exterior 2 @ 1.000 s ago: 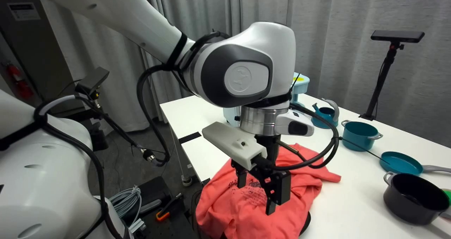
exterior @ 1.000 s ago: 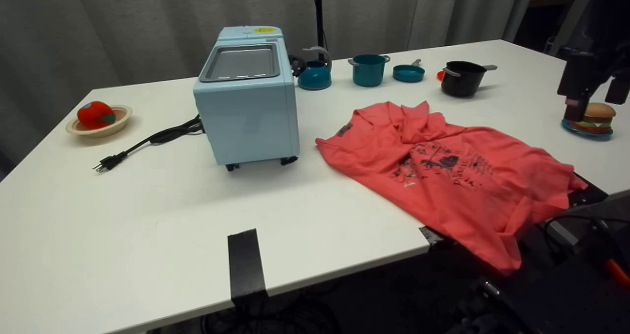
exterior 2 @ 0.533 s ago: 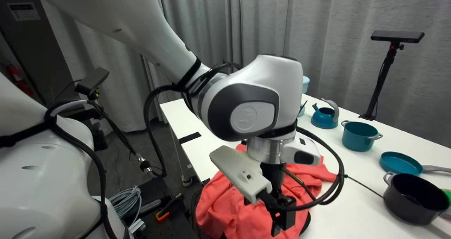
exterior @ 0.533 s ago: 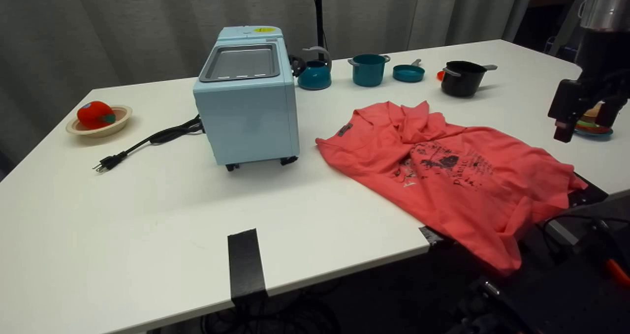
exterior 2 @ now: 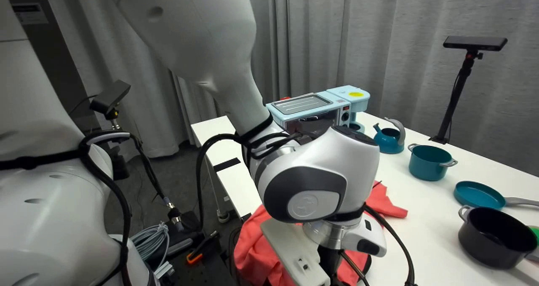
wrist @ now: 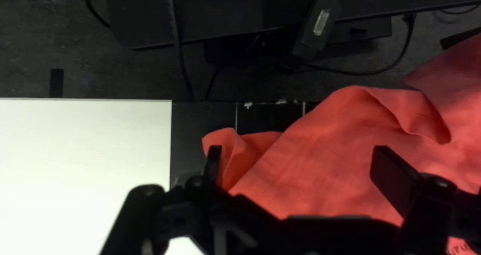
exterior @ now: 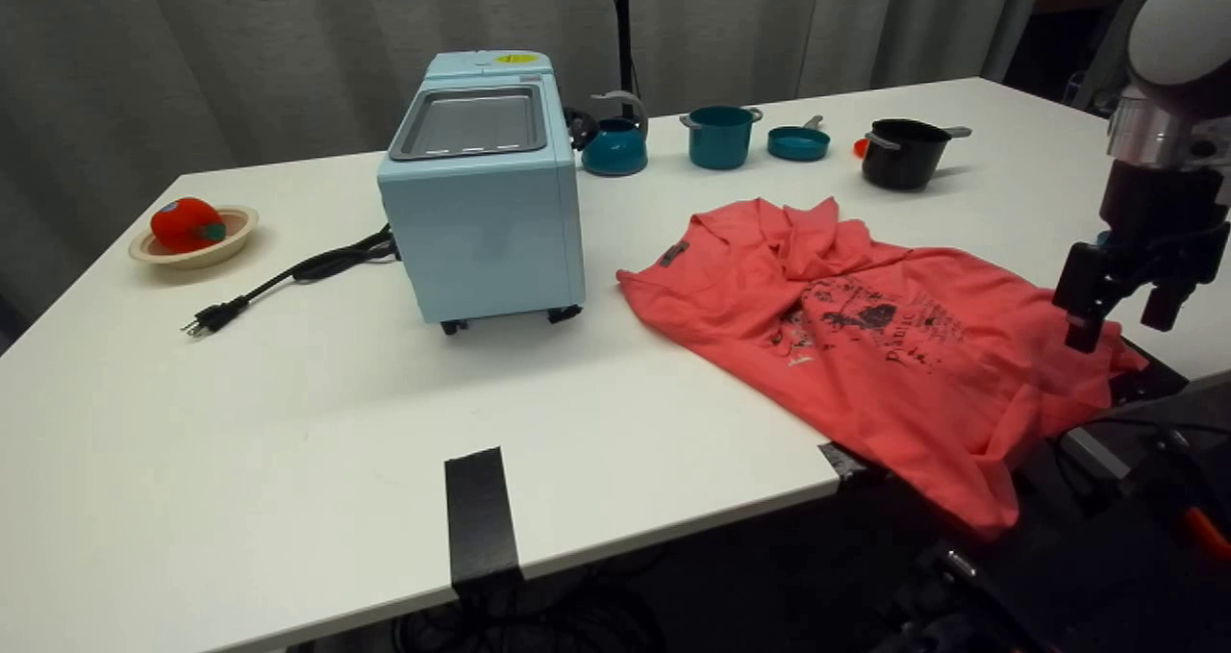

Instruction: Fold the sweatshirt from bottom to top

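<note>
One coral-red sweatshirt [exterior: 894,364] lies wrinkled, print upward, right of centre in an exterior view, its tagged collar toward the middle of the frame; one flap droops past the front edge of the white table [exterior: 327,480] at lower right, and no bottom-to-top fold shows; in the wrist view its cloth fills much of the lower right; at the right of an exterior view the gripper [exterior: 1122,324] points down by the end away from the collar, jaws standing wide apart, nothing pinched; whether its tips touch the cloth I cannot tell; the step in hand seems to be the reach for the bottom edge; the next move likely calls for settling low enough to pinch that edge, lifting it free of the table and carrying it toward the collar; farther out, a black pot [exterior: 902,161] sits toward the upper right, a teal pot [exterior: 721,143] near the upper centre, a light-blue appliance [exterior: 486,239] left of centre, and at far left a bowl [exterior: 240,238] holds a red tomato-shaped thing [exterior: 183,225].
</note>
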Tool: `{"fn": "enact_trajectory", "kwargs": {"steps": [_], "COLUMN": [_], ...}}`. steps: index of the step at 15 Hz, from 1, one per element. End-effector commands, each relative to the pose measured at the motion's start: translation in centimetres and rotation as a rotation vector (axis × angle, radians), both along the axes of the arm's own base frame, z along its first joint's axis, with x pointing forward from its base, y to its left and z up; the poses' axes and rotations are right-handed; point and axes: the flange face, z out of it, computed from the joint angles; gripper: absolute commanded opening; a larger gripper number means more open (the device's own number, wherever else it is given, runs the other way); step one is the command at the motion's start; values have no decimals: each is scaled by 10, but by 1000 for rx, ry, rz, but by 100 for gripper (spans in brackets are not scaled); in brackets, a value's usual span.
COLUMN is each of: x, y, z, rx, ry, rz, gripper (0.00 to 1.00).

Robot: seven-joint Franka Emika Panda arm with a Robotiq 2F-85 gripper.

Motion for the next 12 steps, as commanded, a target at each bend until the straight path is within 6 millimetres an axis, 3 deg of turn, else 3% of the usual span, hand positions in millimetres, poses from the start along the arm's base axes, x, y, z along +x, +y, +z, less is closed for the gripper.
{"fn": "enact_trajectory", "kwargs": {"steps": [1,5,6,8,12], "x": [18,38,37,37,37], "y": [-11,-6,-3,1,2], "z": [-31,-48,-54,-58,-55], "rx": [26,-4,0,8,13], "ry": [10,-20,-7,7,14], "rz": [-2,9,13,17,17], "gripper": [100,100,75,68,36]}}
